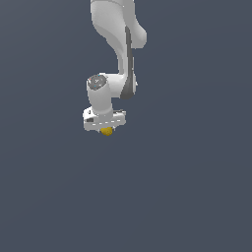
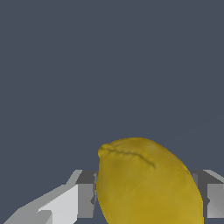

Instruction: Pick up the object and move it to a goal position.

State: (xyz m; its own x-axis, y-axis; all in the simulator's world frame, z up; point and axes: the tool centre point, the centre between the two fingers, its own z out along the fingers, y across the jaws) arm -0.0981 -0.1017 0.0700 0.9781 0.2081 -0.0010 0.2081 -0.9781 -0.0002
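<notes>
Pincer (image 2: 144,197) clamped on lemon (image 2: 146,183)

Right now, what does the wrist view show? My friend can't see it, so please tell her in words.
A yellow lemon fills the lower part of the wrist view, sitting between the two grey and white fingers of the gripper, one on each side of it. Behind it there is only plain dark grey-blue background.

Mostly hidden under the white gripper (image 1: 105,127) in the exterior view, only a yellow sliver of the object (image 1: 107,131) showing; cut off at the wrist view's edge.
</notes>
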